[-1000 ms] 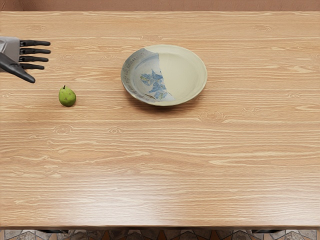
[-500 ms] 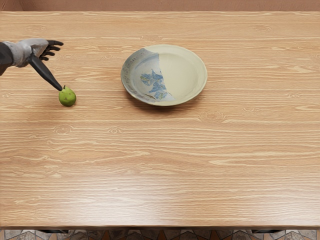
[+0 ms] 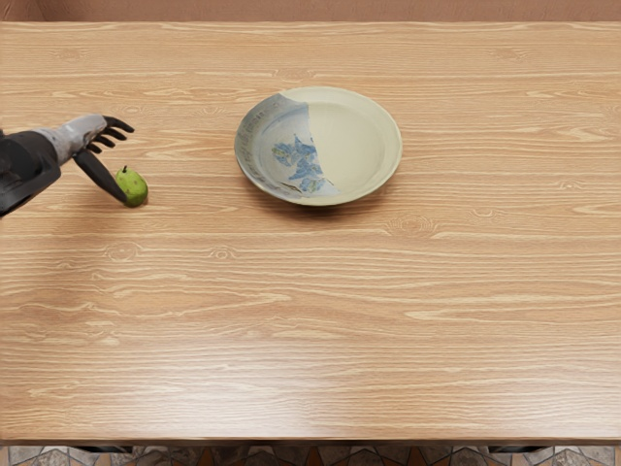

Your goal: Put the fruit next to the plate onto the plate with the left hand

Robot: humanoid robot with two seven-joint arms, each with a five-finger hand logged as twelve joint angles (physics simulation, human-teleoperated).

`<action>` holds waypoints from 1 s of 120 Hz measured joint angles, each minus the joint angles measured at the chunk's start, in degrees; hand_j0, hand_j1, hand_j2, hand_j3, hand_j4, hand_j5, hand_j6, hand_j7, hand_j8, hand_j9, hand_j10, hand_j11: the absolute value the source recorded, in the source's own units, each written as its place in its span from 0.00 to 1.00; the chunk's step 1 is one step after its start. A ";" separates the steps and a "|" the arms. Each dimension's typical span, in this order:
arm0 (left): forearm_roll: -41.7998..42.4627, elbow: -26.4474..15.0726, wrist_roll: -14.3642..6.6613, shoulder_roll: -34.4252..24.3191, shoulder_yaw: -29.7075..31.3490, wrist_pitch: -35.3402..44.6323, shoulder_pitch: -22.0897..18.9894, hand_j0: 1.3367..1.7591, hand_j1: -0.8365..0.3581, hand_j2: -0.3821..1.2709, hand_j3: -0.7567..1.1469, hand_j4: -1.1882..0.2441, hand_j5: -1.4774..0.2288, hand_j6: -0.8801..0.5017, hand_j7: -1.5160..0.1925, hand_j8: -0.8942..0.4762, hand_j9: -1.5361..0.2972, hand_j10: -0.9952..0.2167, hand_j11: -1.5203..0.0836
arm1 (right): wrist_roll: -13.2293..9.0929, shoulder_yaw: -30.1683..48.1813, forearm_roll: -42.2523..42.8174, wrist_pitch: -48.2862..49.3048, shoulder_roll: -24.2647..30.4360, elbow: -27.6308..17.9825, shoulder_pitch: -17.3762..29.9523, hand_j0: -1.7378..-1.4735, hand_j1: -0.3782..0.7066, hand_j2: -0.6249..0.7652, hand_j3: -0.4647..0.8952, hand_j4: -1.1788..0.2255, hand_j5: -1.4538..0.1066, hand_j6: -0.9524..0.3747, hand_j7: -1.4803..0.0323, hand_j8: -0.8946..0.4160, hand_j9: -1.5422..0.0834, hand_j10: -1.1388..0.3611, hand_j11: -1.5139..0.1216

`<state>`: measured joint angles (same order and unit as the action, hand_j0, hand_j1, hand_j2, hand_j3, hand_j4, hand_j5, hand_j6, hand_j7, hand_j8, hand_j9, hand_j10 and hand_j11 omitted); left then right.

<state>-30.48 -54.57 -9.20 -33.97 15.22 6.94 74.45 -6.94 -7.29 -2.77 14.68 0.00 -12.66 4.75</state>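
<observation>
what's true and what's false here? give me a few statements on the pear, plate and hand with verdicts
The pear lies on the plate. False: it rests on the table, left of the plate.
The left hand is close beside the pear, thumb toward it. True.
The left hand's fingers are closed around the pear. False: they are spread and hold nothing.
The plate's left half carries a blue pattern. True.
The right arm is in view. False: only the left arm shows, entering from the left edge.

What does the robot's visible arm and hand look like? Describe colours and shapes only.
The left hand has a light grey palm section and slim black fingers; its forearm is bulky and dark grey. No cables or markings are visible.
</observation>
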 joint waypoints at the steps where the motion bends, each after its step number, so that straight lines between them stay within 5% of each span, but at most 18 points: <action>1: -0.01 0.00 0.02 0.06 0.10 0.21 -0.01 0.76 0.76 0.26 0.40 0.67 0.69 0.47 0.71 0.48 0.67 0.63 0.76 | 0.00 0.00 0.00 0.00 0.00 0.00 0.00 0.30 0.05 0.45 0.34 0.83 0.92 0.71 0.96 0.67 0.94 0.75 0.91; 120: -3.94 0.11 2.22 2.49 4.43 4.41 -3.17 0.76 0.48 0.34 0.40 0.44 0.48 0.26 0.48 0.30 0.46 0.38 0.51 | 0.00 0.00 -0.02 -0.01 0.00 0.00 0.00 0.30 0.05 0.45 0.34 0.83 0.92 0.71 0.96 0.67 0.94 0.75 0.91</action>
<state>-34.43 -54.45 -6.98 -31.48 19.65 11.35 71.28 -6.94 -7.29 -2.79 14.68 0.00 -12.66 4.75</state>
